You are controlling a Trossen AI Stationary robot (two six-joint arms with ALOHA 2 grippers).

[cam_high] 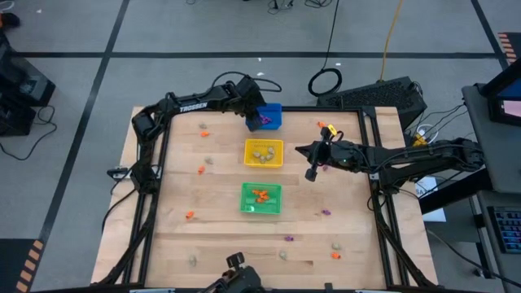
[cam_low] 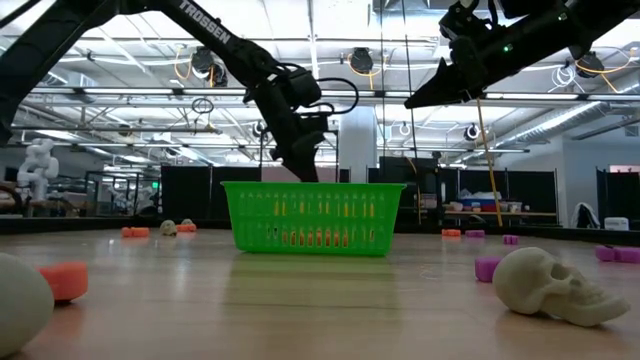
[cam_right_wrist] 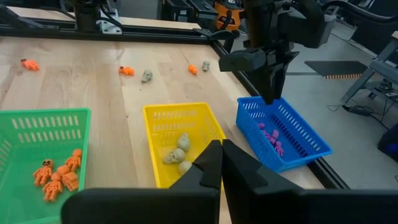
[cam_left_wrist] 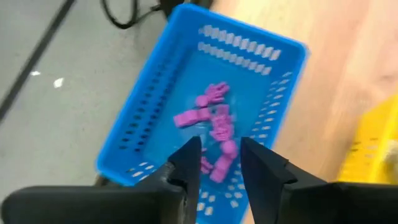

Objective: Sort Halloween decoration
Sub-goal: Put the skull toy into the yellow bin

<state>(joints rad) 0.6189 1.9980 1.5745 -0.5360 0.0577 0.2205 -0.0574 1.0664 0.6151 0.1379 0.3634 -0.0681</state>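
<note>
Three small bins stand in a row down the table's middle. The blue bin (cam_high: 269, 115) holds purple trinkets (cam_left_wrist: 214, 118). The yellow bin (cam_high: 263, 152) holds beige skulls (cam_right_wrist: 177, 155). The green bin (cam_high: 260, 198) holds orange trinkets (cam_right_wrist: 59, 174). My left gripper (cam_left_wrist: 221, 165) hangs open over the blue bin, fingers pointing down, nothing between them. My right gripper (cam_high: 312, 174) is shut with nothing visible in it. It is raised well above the table (cam_low: 410, 102), to the right of the yellow bin. Loose trinkets lie flat on the wood.
Loose trinkets are scattered about: orange ones (cam_high: 201, 169) (cam_high: 190, 215) (cam_high: 334, 255) (cam_high: 328, 128), purple ones (cam_high: 326, 212) (cam_high: 287, 239), and beige ones (cam_high: 209, 160) (cam_high: 282, 254) (cam_high: 193, 260). A beige skull (cam_low: 555, 285) lies by the near edge. A black frame (cam_high: 370, 175) rims the table.
</note>
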